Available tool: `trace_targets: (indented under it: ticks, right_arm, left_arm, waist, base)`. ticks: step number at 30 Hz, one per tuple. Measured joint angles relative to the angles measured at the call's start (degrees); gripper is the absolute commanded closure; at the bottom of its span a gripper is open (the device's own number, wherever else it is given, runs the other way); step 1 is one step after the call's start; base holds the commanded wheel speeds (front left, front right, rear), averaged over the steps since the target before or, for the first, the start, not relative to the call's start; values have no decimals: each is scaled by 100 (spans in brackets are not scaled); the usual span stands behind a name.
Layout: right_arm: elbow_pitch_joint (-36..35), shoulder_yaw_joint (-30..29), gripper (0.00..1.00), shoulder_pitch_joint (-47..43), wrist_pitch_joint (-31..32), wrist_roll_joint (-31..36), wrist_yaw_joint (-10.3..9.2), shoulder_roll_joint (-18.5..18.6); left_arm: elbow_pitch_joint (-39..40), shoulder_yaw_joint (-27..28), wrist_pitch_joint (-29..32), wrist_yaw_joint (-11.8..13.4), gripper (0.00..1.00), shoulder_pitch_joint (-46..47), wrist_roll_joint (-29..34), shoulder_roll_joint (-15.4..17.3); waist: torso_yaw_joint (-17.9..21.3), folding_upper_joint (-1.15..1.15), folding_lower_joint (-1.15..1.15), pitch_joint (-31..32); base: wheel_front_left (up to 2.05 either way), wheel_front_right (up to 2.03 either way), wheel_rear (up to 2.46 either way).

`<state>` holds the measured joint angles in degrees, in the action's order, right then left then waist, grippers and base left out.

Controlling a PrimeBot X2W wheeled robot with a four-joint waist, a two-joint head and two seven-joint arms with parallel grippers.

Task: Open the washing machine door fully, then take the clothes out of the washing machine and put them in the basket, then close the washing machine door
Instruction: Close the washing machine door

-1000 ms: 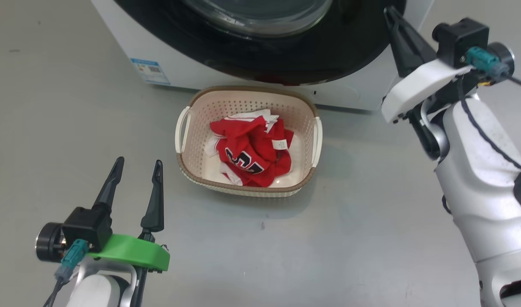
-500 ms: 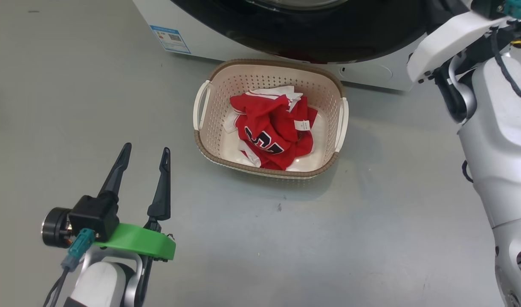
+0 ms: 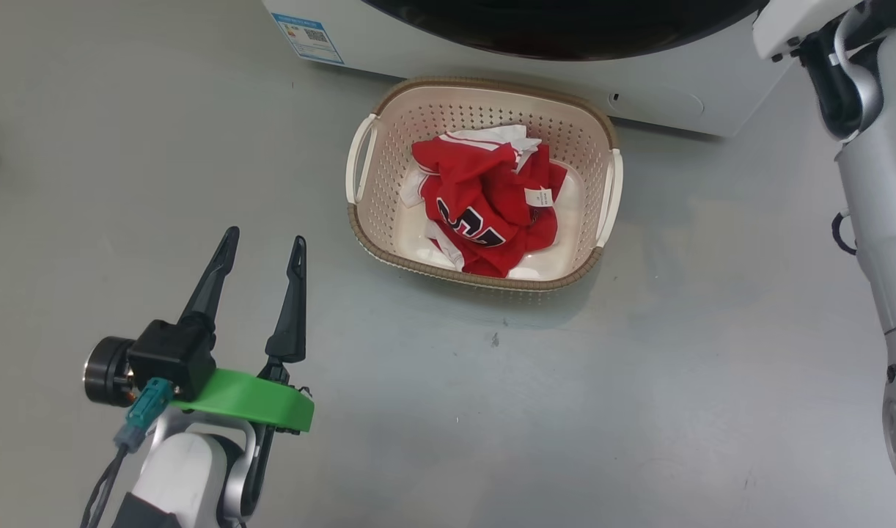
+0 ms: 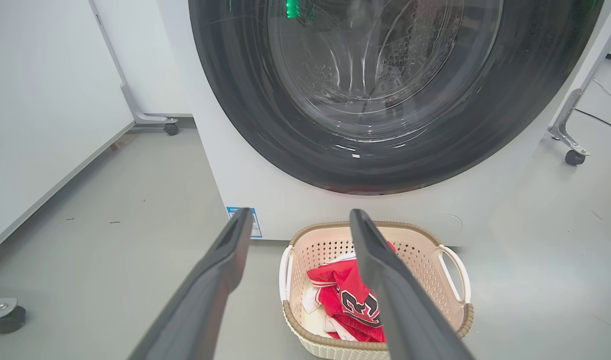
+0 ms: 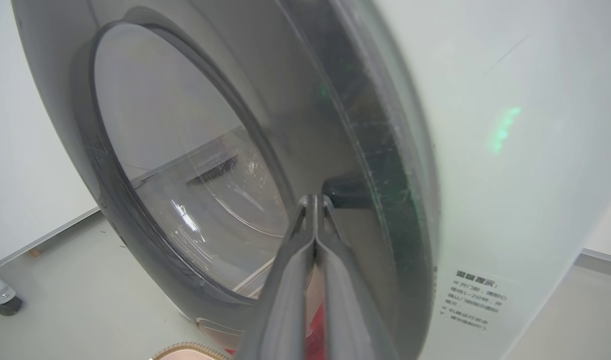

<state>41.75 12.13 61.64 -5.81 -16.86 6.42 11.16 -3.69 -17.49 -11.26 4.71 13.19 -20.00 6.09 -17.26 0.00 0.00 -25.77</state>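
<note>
With the clothes point(image 3: 485, 205) lying soft in the basket point(image 3: 378, 235) before the washing machine point(image 4: 245, 175), I judge the door point(image 4: 390, 75), seemingly flush against it, rigid, heavy and glossy-slick, best pushed at its black rim by my right gripper point(image 5: 314, 210), fingers pressed together; the left gripper point(image 3: 265, 236) fingers stand wide, empty.

Head view looks down on the basket point(image 3: 389, 198), low left wrist view shares it, facing the washing machine door point(image 4: 245, 100), right wrist view hugs that door.

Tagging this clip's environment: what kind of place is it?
Probably a lab or test bay, not a home: bare grey floor, white panels on castors, a washing machine with a basket before it.
</note>
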Motion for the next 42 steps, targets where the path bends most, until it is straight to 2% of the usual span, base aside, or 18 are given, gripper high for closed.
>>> trace_targets:
  ticks: [9, 22, 29, 34, 35, 36, 37, 38, 39, 41, 42]
  right_arm:
    - [326, -123, 100, 315, -181, 0, -55, 101]
    - [675, 36, 100, 371, -616, -16, -94, -76]
    - [684, 193, 100, -32, -771, -35, 0, -369]
    - [667, 237, 100, -369, -824, -79, 0, -436]
    - [636, 240, 86, -515, -839, -82, 1, -442]
    - [604, 240, 60, -597, -840, -90, 1, -445]
    - [576, 245, 52, -672, -843, -102, 3, -457]
    - [553, 253, 52, -753, -849, -115, 5, -474]
    - [531, 263, 24, -839, -867, -121, 7, -494]
    - [506, 264, 2, -928, -870, -123, 7, -516]
    - [490, 267, 0, -1020, -870, -129, 7, -537]
  left_arm:
    - [-144, -44, -51, -56, 0, 124, -18, -81]
    - [-365, -13, -142, -99, 0, 218, -14, -97]
    - [-491, 66, -146, -98, 0, 218, -14, -73]
    - [-527, 109, -152, -97, 0, 216, -14, -34]
    - [-558, 132, -155, -97, 0, 215, -14, -12]
    - [-577, 141, -171, -96, 0, 214, -14, 0]
    - [-593, 152, -176, -96, 0, 211, -14, 9]
    - [-617, 164, -177, -96, 0, 210, -14, 13]
    - [-642, 170, -187, -93, 0, 206, -14, 16]
    - [-666, 179, -192, -89, 0, 204, -14, 20]
    - [-683, 192, -192, -87, 0, 201, -14, 25]
  waist:
    - [-109, 0, 0, -119]
    - [-34, 0, 0, -35]
    - [135, 0, 0, 96]
    - [267, 0, 0, 192]
    - [337, 0, 0, 246]
    - [373, 0, 0, 277]
    - [408, 0, 0, 307]
    - [444, 0, 0, 341]
    - [478, 0, 0, 375]
    - [513, 0, 0, 410]
    - [549, 0, 0, 447]
  base:
    - [0, 0, 0]
    - [0, 0, 0]
    - [0, 0, 0]
    - [0, 0, 0]
    - [0, 0, 0]
    - [0, 0, 0]
    - [0, 0, 0]
    - [0, 0, 0]
    - [0, 0, 0]
    - [0, 0, 0]
    - [0, 0, 0]
